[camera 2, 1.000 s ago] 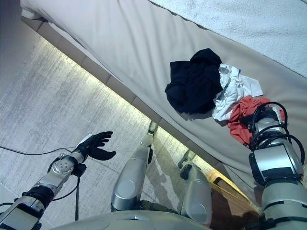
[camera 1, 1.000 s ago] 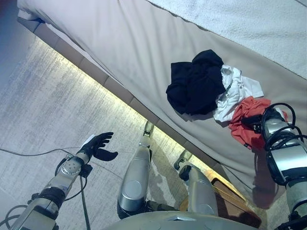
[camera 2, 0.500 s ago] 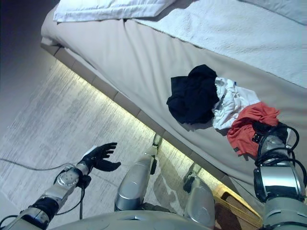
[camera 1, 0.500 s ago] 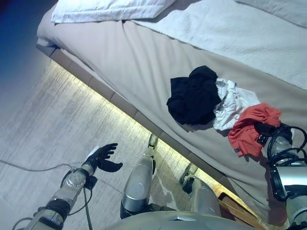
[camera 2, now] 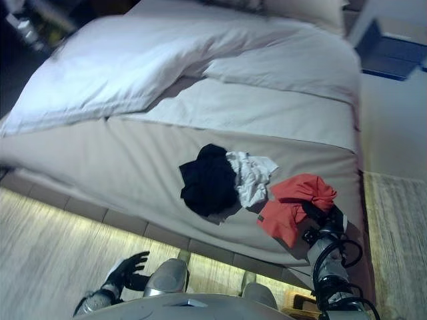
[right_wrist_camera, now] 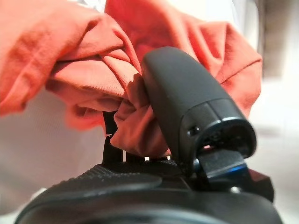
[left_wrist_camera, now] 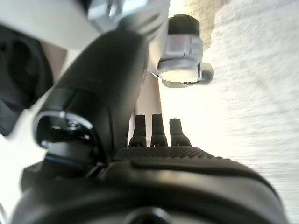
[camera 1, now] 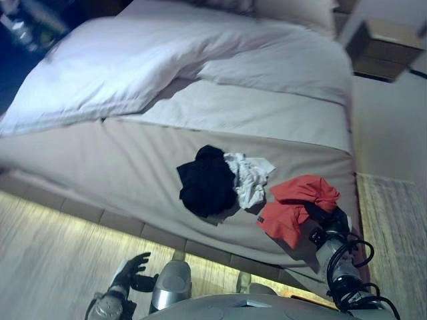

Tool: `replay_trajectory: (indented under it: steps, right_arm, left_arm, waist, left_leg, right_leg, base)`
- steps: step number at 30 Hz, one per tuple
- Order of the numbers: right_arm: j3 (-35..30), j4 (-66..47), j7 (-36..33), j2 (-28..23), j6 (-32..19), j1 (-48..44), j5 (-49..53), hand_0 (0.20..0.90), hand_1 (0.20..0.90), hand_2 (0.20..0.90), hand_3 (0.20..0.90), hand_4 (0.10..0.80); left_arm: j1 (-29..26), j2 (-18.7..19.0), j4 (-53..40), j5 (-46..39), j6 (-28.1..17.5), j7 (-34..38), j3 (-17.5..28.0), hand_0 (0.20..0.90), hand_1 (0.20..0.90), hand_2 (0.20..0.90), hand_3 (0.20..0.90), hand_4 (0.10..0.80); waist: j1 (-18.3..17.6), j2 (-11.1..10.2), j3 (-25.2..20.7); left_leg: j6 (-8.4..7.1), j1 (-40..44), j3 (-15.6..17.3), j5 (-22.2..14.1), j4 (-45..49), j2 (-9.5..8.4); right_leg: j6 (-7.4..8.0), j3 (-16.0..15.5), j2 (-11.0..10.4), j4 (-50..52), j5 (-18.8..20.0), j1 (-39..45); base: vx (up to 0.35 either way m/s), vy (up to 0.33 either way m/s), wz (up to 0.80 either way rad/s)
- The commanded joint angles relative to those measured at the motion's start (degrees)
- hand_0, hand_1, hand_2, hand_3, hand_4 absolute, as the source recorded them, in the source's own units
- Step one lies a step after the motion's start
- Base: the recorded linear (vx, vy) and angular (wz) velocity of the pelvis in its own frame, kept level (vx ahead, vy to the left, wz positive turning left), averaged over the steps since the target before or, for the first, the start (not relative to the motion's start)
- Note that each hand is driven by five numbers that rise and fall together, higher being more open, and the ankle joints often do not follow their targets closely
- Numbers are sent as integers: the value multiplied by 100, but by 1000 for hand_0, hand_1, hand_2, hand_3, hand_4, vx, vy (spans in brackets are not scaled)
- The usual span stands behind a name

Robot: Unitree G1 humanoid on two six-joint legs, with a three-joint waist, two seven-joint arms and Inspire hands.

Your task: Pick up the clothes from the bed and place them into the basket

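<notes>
A red garment (camera 1: pixel 295 204) hangs bunched above the bed's right corner, and my right hand (camera 1: pixel 325 221) is shut on its edge. In the right wrist view my thumb (right_wrist_camera: pixel 187 107) pinches a fold of the red cloth (right_wrist_camera: pixel 84 70). A black garment (camera 1: pixel 203 182) and a white garment (camera 1: pixel 247 177) lie together on the grey sheet to the left of it. My left hand (camera 1: pixel 130 270) is open and empty, low over the floor in front of the bed. The left wrist view shows its straight fingers (left_wrist_camera: pixel 156 131).
The bed (camera 1: pixel 120 167) has a white duvet (camera 1: pixel 120 67) folded back over its far half and pillows at the head. A nightstand (camera 1: pixel 383 43) stands at the far right. A lit strip runs along the bed's base (camera 1: pixel 60 210). A rug (camera 1: pixel 393 227) lies to the right.
The camera has swung up, so more of the bed shows. My right hand has lifted and pulled the red garment a little away from the white one. The left hand stays open.
</notes>
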Motion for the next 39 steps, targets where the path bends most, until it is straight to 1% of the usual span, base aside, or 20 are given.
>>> replay_trajectory:
  steps: [1, 2, 4, 6, 7, 8, 9, 11, 13, 14, 15, 17, 19, 22, 24, 25, 27, 29, 32, 39]
  right_arm:
    - [-334, -269, -417, -430, -546, -376, 210, 300, 300, 300, 200, 100]
    - [-362, -271, -462, -419, -520, -365, 224, 300, 300, 300, 200, 100]
    - [-499, -230, -519, -328, -533, -275, 228, 300, 300, 300, 200, 100]
    - [-529, -267, -586, -273, -421, -205, 157, 300, 300, 300, 200, 100]
    - [-559, -113, -488, -265, -336, -204, 143, 300, 300, 300, 200, 100]
    - [-544, -53, -498, -291, -288, -227, 177, 300, 300, 300, 200, 100]
    - [-553, 86, -403, -313, -224, -275, 140, 300, 300, 300, 200, 100]
    - [-538, 394, -307, -339, -135, -364, 71, 300, 300, 300, 200, 100]
    - [-491, 755, -321, -301, -191, -449, -15, 300, 300, 300, 200, 100]
    - [-473, 883, -325, -282, -242, -477, -28, 300, 300, 300, 200, 100]
    - [-427, 1178, -383, -246, -305, -557, -48, 300, 300, 300, 200, 100]
    - [-386, 1386, -442, -184, -321, -680, 39, 300, 300, 300, 200, 100]
    - [-354, 1487, -464, -130, -273, -750, 126, 300, 300, 300, 200, 100]
    - [-277, 1547, -488, -115, -107, -755, 288, 300, 300, 300, 200, 100]
    - [-268, 1588, -432, -118, -55, -728, 458, 300, 300, 300, 200, 100]
    - [-313, 1683, -337, -90, -37, -673, 518, 300, 300, 300, 200, 100]
    - [-188, 1769, -277, -73, -132, -658, 526, 300, 300, 300, 200, 100]
    - [-144, 1790, -198, -70, -176, -664, 581, 300, 300, 300, 200, 100]
    - [-104, 1726, -413, -78, -242, -692, 591, 300, 300, 300, 200, 100]
    - [-285, 1760, -678, -397, -241, -832, 729, 300, 300, 300, 200, 100]
  left_arm:
    - [-278, 125, -235, 49, -224, -224, -208, 900, 900, 900, 900, 800]
    - [-327, 144, -235, 5, -186, -241, -222, 900, 900, 900, 900, 800]
    - [-521, 184, -173, -129, -36, -301, -228, 900, 900, 900, 900, 800]
    - [-553, 232, -232, -95, 157, -333, -166, 900, 900, 900, 900, 800]
    - [-530, 290, -140, -35, 220, -205, -118, 900, 900, 900, 900, 800]
    - [-538, 307, -97, -55, 243, -159, -132, 900, 900, 900, 900, 800]
    - [-541, 309, 37, -214, 224, -59, -110, 900, 900, 900, 900, 800]
    - [-594, 280, 265, -432, 165, 46, -34, 900, 900, 900, 900, 800]
    - [-686, 233, 430, -538, 130, 96, 18, 900, 900, 900, 900, 800]
    - [-717, 220, 472, -546, 119, 92, 25, 900, 900, 900, 900, 800]
    - [-796, 202, 550, -445, 83, 18, 59, 900, 900, 900, 900, 800]
    - [-866, 181, 548, -334, 64, -4, 41, 900, 900, 900, 900, 800]
    - [-927, 165, 568, -221, 19, 32, 33, 900, 900, 900, 900, 800]
    - [-1002, 166, 478, -267, -171, -63, -4, 900, 900, 900, 900, 800]
    - [-1051, 144, 440, -374, -222, -70, 4, 900, 900, 900, 900, 800]
    - [-1044, 95, 383, -410, -310, -21, 32, 900, 900, 900, 900, 800]
    - [-947, 28, 332, -430, -468, 40, 99, 900, 900, 900, 900, 800]
    - [-828, -41, 287, -398, -471, 100, 143, 900, 900, 900, 900, 800]
    - [-731, -77, 346, -179, -574, 141, 142, 900, 900, 900, 900, 800]
    - [-779, -3, 416, -223, -578, 197, 71, 900, 900, 900, 900, 800]
  waist:
    - [-56, 84, -185]
    - [-96, 102, -206]
    - [-248, 126, -278]
    - [-296, 92, -296]
    - [-255, 140, -336]
    - [-205, 164, -362]
    - [-83, 225, -412]
    - [121, 327, -529]
    - [291, 349, -666]
    - [358, 345, -674]
    - [546, 260, -716]
    - [727, 94, -750]
    - [752, 13, -751]
    - [684, -58, -728]
    - [658, -80, -720]
    - [634, -120, -680]
    - [705, -132, -601]
    - [752, -106, -547]
    - [788, 50, -492]
    - [798, 203, -506]
  left_leg:
    - [273, 225, 297, -300, -113, -198]
    - [272, 261, 337, -300, -168, -212]
    - [326, 377, 514, -336, -362, -310]
    - [320, 566, 749, -372, -579, -372]
    - [343, 585, 979, -293, -716, -338]
    - [356, 548, 1063, -257, -721, -324]
    - [376, 500, 1261, -175, -772, -284]
    - [460, 382, 1560, -78, -818, -238]
    - [552, 305, 1668, -153, -818, -225]
    - [597, 230, 1791, -79, -779, -221]
    - [606, 176, 1942, -92, -754, -231]
    - [481, 59, 2102, -3, -732, -199]
    - [302, -68, 2233, 108, -675, -53]
    - [140, -184, 2304, 245, -701, 131]
    - [94, -231, 2299, 253, -661, 175]
    - [37, -268, 2136, 232, -534, 232]
    - [-8, -254, 1578, 192, -422, 252]
    - [-34, -226, 1287, 239, -416, 214]
    - [-145, -273, 1365, 482, -609, 309]
    - [-255, -289, 1249, 610, -717, 261]
  right_leg:
    - [195, -375, -23, 394, 68, -85]
    - [250, -346, -63, 372, 126, -104]
    - [518, -323, -268, 267, 499, -283]
    - [771, -638, -508, 236, 1130, -643]
    - [779, -1118, -537, 724, 1166, -920]
    - [740, -1240, -510, 905, 1069, -941]
    - [675, -1601, -485, 1245, 887, -848]
    - [517, -2093, -610, 1848, 670, -656]
    - [476, -2280, -707, 2084, 451, -418]
    - [399, -2441, -756, 2077, 485, -360]
    - [401, -2657, -780, 1834, 301, -44]
    - [387, -2841, -546, 810, 79, 397]
    - [375, -2666, -217, 159, -85, 548]
    - [274, -2474, 9, -178, -76, 546]
    - [227, -2444, 62, -267, -58, 530]
    - [173, -2352, 107, -283, -7, 467]
    - [93, -2141, 130, -185, -18, 382]
    - [47, -1975, 170, -196, 11, 369]
    - [35, -2081, 185, -180, -47, 460]
    - [16, -2314, 118, -132, -86, 489]
  base:
    - [-155, 223, -19]
    - [-204, 291, -16]
    - [-201, 217, -27]
    - [-294, 174, -62]
    - [-427, 210, -102]
    - [-508, 231, -138]
    - [-336, 124, -117]
    - [-342, 110, -106]
    - [-236, -2, -129]
    - [-255, -127, -124]
    - [-302, -186, -97]
    - [-261, -305, -118]
    - [-174, -278, -113]
    - [-125, -203, -79]
    - [-77, -141, -45]
    - [-76, -173, -21]
    - [-40, -119, -7]
    - [-39, -47, -56]
    - [-53, -1, -40]
    - [-1, 38, 5]
